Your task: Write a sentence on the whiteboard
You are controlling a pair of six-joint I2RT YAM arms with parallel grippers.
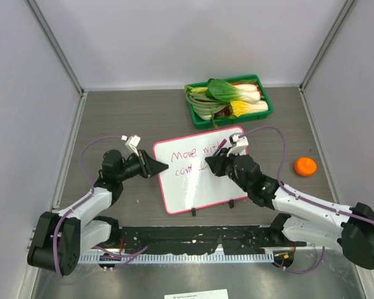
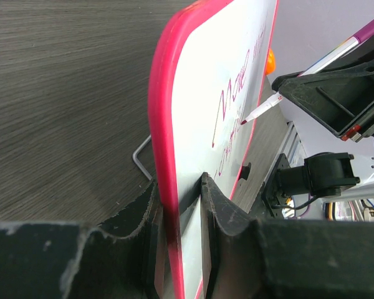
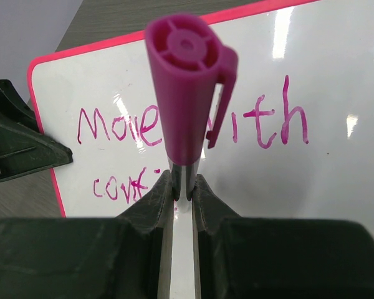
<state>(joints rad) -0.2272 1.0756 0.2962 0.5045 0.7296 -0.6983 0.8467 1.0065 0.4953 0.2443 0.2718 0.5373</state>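
The whiteboard (image 1: 187,187), white with a pink-red frame, lies mid-table and bears magenta writing, "Move with" above "cont" and the start of a further letter. My left gripper (image 1: 157,167) is shut on its left edge; the left wrist view shows the jaws clamped on the pink frame (image 2: 165,124). My right gripper (image 1: 213,163) is shut on a magenta marker (image 3: 186,93), cap end toward the camera. The marker's tip (image 2: 244,120) touches the board at the second line of writing. The board's face fills the right wrist view (image 3: 324,180).
A green tray (image 1: 262,111) of bok choy and other vegetables stands at the back, right of centre. An orange fruit (image 1: 305,166) lies on the table at the right. Grey walls close in the left, right and back sides.
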